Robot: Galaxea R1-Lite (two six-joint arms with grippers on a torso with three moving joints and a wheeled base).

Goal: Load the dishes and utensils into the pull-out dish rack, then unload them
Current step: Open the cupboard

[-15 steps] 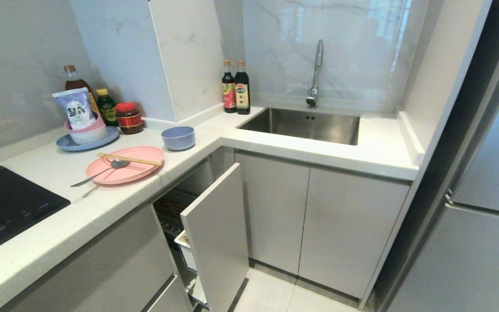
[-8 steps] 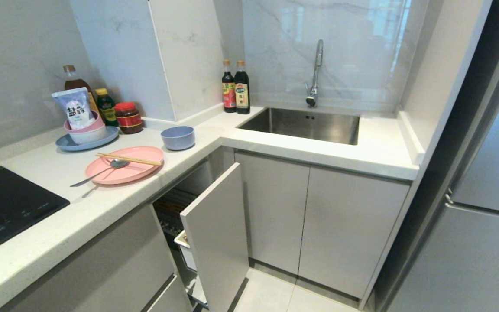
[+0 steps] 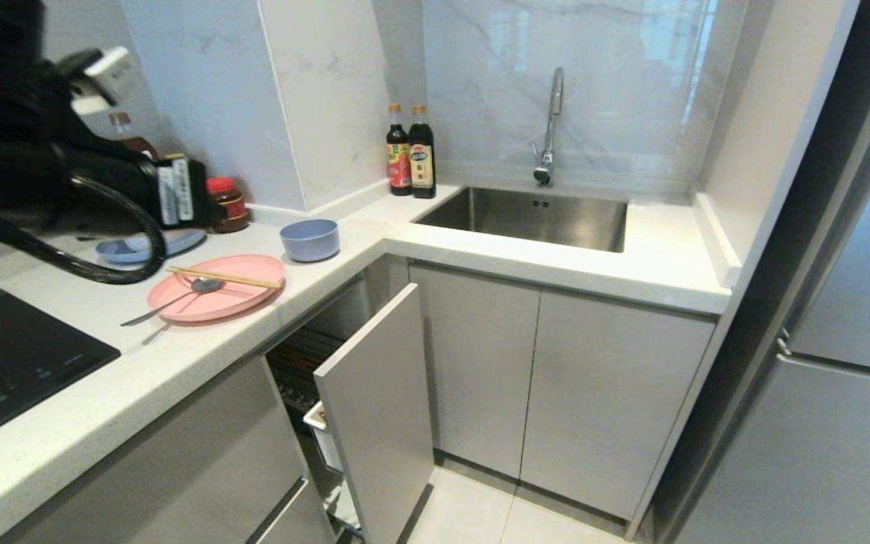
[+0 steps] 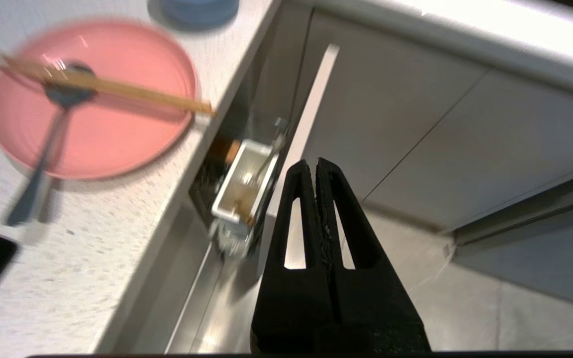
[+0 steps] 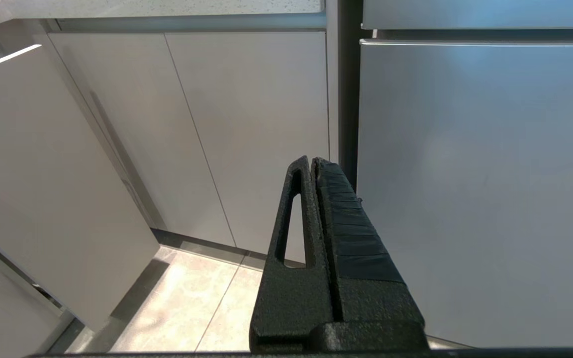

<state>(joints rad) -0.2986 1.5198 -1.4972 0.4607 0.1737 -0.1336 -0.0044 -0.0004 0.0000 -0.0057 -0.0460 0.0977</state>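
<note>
Now the left arm hangs high over the counter's left end, and the left gripper (image 4: pixel 316 166) has its jaws pressed together, holding nothing. Nothing has been loaded yet, by the look of it. The pink plate (image 3: pixel 216 296) lies flat on the white counter (image 3: pixel 178 355) near its front edge, with the chopsticks (image 3: pixel 225 277) laid across it and the spoon (image 3: pixel 178 299) resting bowl-end on the plate, handle trailing off onto the counter. The light-blue bowl (image 3: pixel 310 239) stands just behind the plate, apart from it, and appears empty.

The likely opening move is a pick from that plate, and the sensible order is the loose utensils first. The jaws need to part before descending, and thin sticks on a smooth plate will want a pinch near their middle so they don't roll or scatter.

Below the counter, the pull-out dish rack (image 3: pixel 306 393) stands drawn partway out behind its pale front panel (image 3: pixel 378 415). The left wrist view looks down into its white cutlery box (image 4: pixel 244 181), which seems to hold a few slim items already, though blur keeps them unidentifiable.

The right gripper (image 5: pixel 311 161) is parked low beside the cabinet doors, jaws together, empty.
</note>
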